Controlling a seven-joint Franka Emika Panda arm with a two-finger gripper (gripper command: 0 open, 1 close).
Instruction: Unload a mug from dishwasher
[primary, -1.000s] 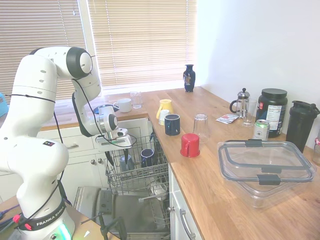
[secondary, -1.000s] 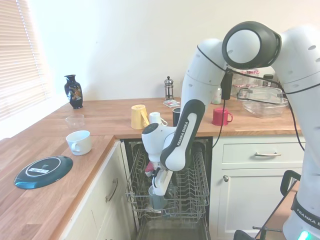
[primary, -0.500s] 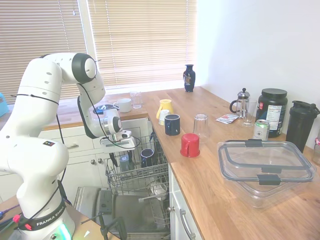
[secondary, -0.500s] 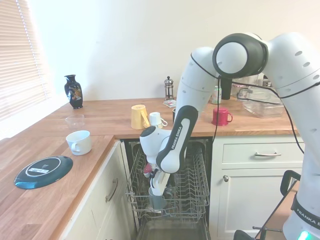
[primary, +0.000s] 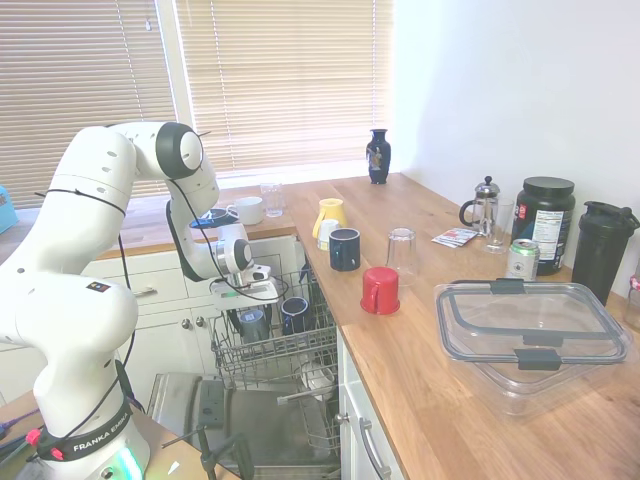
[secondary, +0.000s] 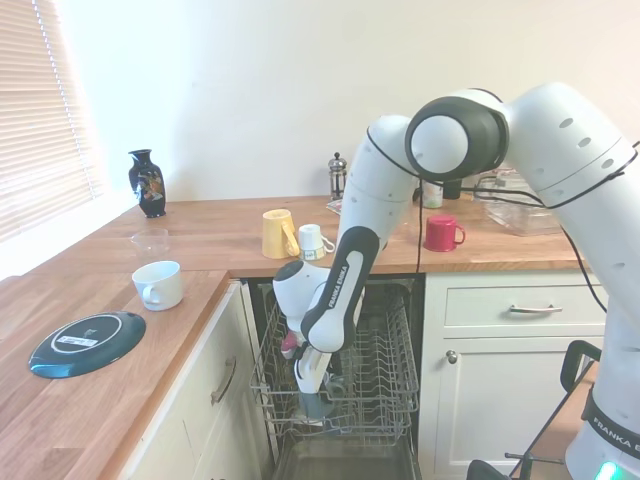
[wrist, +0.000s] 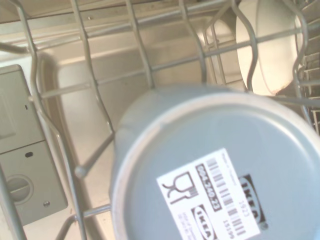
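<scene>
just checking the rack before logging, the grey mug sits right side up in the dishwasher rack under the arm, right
Not quite. The grey mug sits upside down in the dishwasher rack under the arm; the wrist view shows its base facing up with the sticker on it.

The room is a kitchen with plain white walls (primary: 500, 90). A wooden worktop (primary: 450, 400) makes an L shape around the corner. A large window with closed wooden blinds (primary: 290, 80) lets in strong daylight; in the first exterior view it stands at 11 o'clock from the worktop's corner. Under the worktop there are white cabinets (secondary: 500, 370) with metal handles (secondary: 530, 309), at 6 o'clock from the wood in the second exterior view. White drawers (primary: 160, 290) stand below the window side.
</scene>
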